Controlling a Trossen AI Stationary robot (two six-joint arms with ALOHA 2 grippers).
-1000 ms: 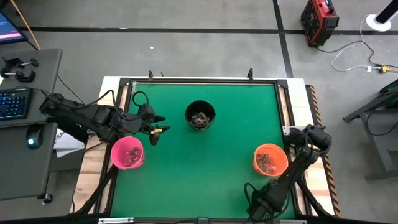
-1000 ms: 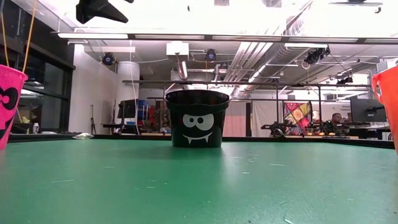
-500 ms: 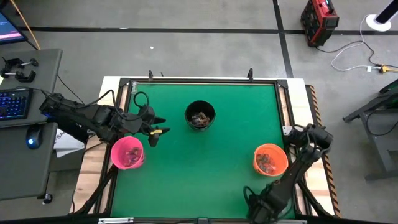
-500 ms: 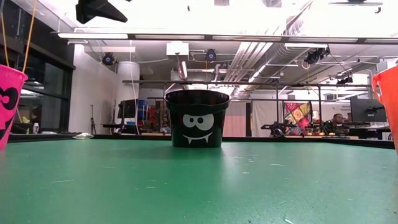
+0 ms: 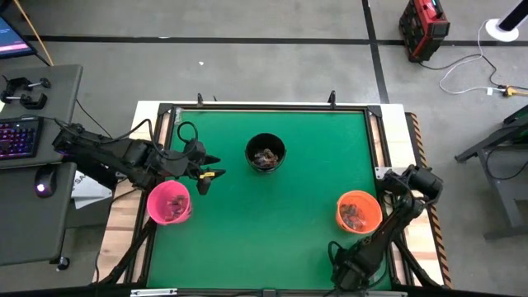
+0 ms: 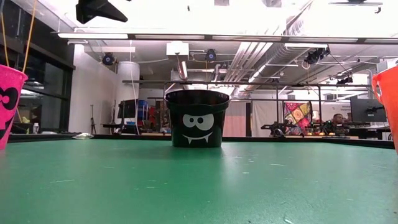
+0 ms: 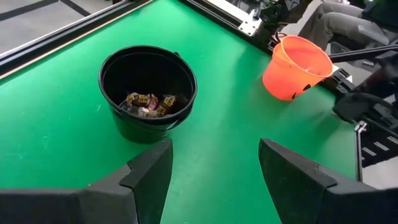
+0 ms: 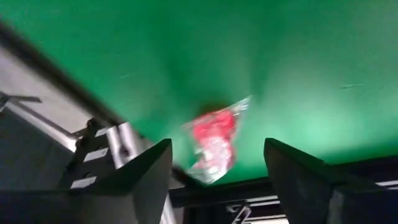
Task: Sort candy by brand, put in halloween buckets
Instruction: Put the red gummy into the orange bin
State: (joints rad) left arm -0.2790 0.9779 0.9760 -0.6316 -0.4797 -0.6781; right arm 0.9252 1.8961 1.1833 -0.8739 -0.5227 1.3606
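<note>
Here the right gripper (image 8: 214,186) (fingers apart) overhangs the table edge (image 8: 74,93).

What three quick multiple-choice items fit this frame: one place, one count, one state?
1. Which bucket stands mid-table toward the far edge?
A. black
B. pink
C. orange

2. How many buckets are on the table?
A. two
B. four
C. three

3. How are the left gripper's fingers?
A. shut on a candy
B. open, holding nothing
C. shut on a bucket rim

Answers:
1. A: the high view shows the black bucket behind and between the other two.
2. C: the pink bucket, black bucket and orange bucket stand on the green table.
3. B: the left gripper shows bare table between its spread fingers.
</note>
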